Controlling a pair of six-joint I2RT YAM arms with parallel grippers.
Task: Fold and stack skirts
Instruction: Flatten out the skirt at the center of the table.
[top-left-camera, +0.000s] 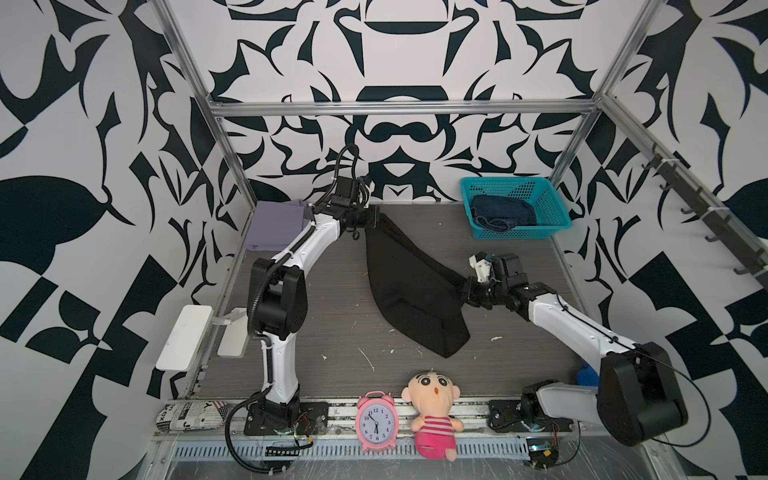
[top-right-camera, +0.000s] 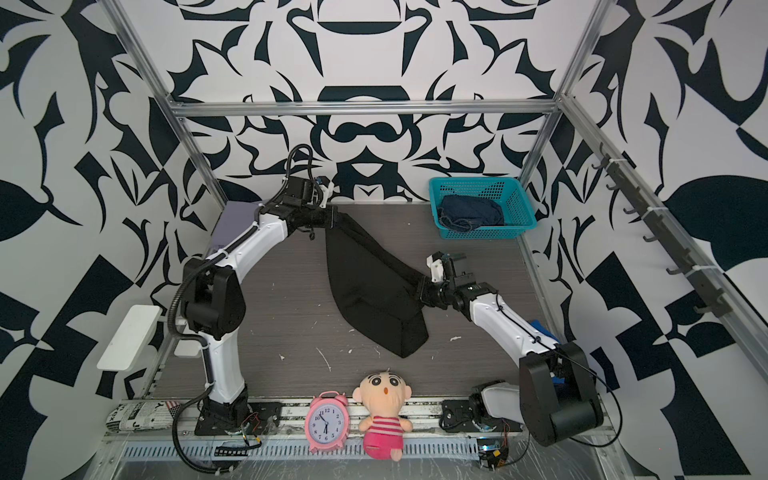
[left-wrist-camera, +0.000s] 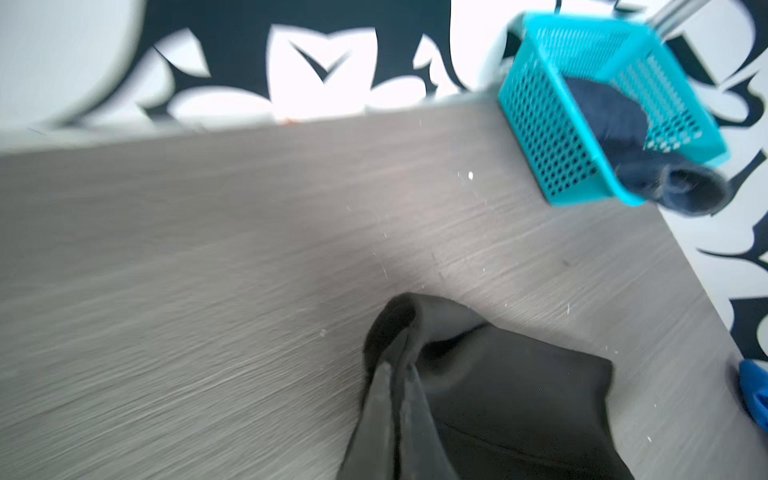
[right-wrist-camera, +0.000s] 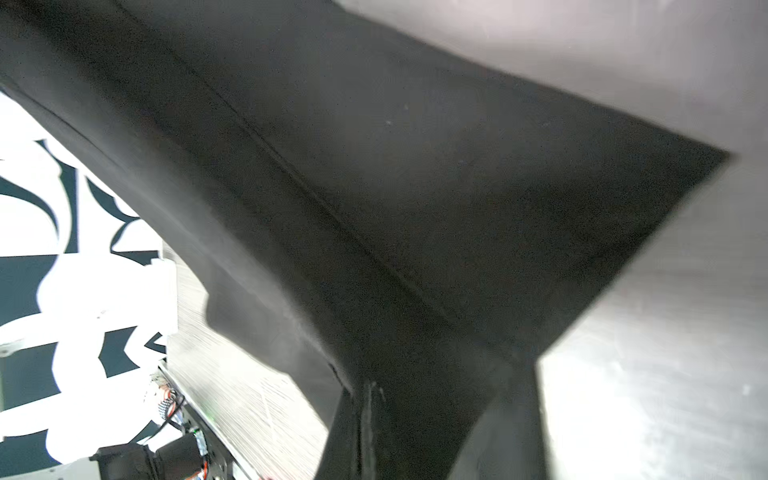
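Observation:
A black skirt (top-left-camera: 409, 291) (top-right-camera: 365, 282) hangs stretched slantwise over the middle of the table, its lower fold resting on the grey top. My left gripper (top-left-camera: 376, 218) (left-wrist-camera: 401, 365) is shut on its far corner near the back wall. My right gripper (top-left-camera: 465, 291) (right-wrist-camera: 374, 390) is shut on its right-hand edge, and black cloth fills most of the right wrist view. A lavender skirt (top-left-camera: 276, 224) lies folded at the back left, partly behind the left arm. The denim skirt (top-left-camera: 500, 212) (left-wrist-camera: 606, 120) sits crumpled in the teal basket (top-left-camera: 552, 208).
Along the front rail stand a pink alarm clock (top-left-camera: 377, 422) and a plush doll (top-left-camera: 434, 411), with a newsprint roll (top-left-camera: 191, 415) at the front left. White plates (top-left-camera: 185, 336) jut out past the left edge. A bright blue cloth (top-left-camera: 588, 374) lies by the right arm's elbow.

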